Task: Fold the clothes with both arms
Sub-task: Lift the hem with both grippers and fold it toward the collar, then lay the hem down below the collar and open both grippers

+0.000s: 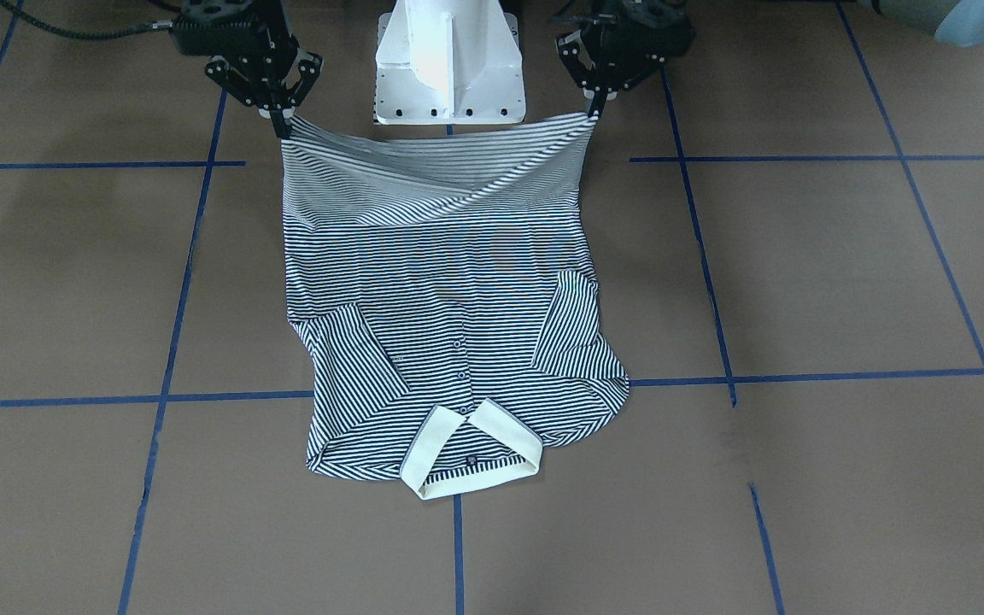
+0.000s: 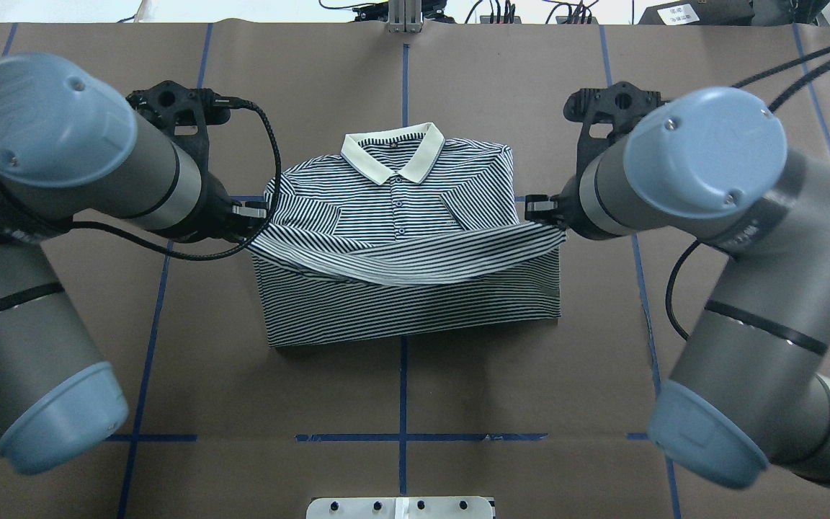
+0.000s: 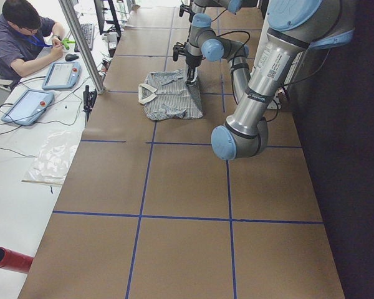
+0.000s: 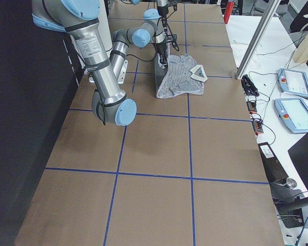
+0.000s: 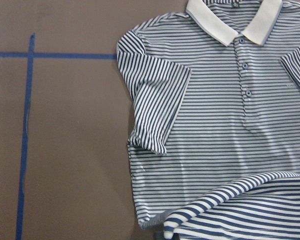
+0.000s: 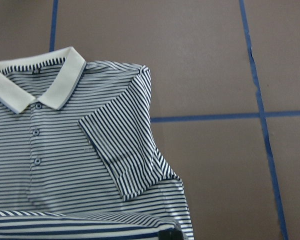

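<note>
Pinching the polo shirt [image 1: 449,282] by two corners, left hand [image 1: 596,109] and right hand [image 1: 281,122] — that edge raised off the table [image 1: 842,282]; collar [image 1: 492,431] lying flat.

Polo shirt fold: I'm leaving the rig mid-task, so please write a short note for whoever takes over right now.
Left end effector: shut on one hem corner of the polo shirt.
Right end effector: shut on the other hem corner.
The shirt lies front up on the table, collar on the side away from the robot. The hem is held off the table and sags between the arms.
Done: both sleeves folded in over the front.
Left: carry the hem over toward the collar, lay it flat, release.
</note>
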Available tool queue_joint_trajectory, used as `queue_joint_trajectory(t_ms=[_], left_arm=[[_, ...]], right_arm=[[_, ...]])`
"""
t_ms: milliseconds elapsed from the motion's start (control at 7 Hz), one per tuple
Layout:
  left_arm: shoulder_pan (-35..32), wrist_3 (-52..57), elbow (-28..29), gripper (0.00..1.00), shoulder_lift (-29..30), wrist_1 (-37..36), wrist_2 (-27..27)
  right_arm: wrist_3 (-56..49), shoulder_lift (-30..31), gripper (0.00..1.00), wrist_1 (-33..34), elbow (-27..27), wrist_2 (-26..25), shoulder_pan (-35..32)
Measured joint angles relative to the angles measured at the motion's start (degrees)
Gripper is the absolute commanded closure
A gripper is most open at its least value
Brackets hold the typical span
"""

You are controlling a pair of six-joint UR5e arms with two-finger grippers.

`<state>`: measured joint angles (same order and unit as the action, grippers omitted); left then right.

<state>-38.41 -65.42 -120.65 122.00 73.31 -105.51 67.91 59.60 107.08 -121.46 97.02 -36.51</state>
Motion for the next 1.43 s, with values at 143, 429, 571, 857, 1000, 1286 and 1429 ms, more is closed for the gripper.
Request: queue_joint_trajectory(t_ms=[143,429,571,857,1000,1286,1429], left_arm=[[-1.84,1.02,5.19,1.0,0.49,4.5,0.04],[-4.79,3.99,17.04,1.0,1.51,14.79,0.14],[-5.55,4.7,23.22,1.0,2.36,19.99,0.51],[-5.97,6.06,33.35,1.0,3.98,28.22,1.62],[-5.97,6.92,36.15,1.0,4.37,30.26,1.8],[-5.87,8.85,38.13,0.01,4.53,31.47,1.86],[-5.81,9.63,38.19,0.0,4.51,31.65,1.83]], right_arm=[[-0.77,-1.32,1.0,-5.91,7.16,0.45,-2.51],[-2.02,-4.86,1.0,-18.65,23.32,1.29,-5.85],[-2.53,-6.63,1.0,-23.95,30.59,1.41,-6.36],[-2.89,-7.99,1.0,-31.2,39.62,1.42,-6.56],[-2.93,-8.18,1.0,-32.32,41.55,1.4,-6.47],[-2.96,-8.18,0.01,-32.88,43.56,1.34,-6.2],[-2.94,-8.14,0.0,-33.06,43.93,1.2,-5.98]])
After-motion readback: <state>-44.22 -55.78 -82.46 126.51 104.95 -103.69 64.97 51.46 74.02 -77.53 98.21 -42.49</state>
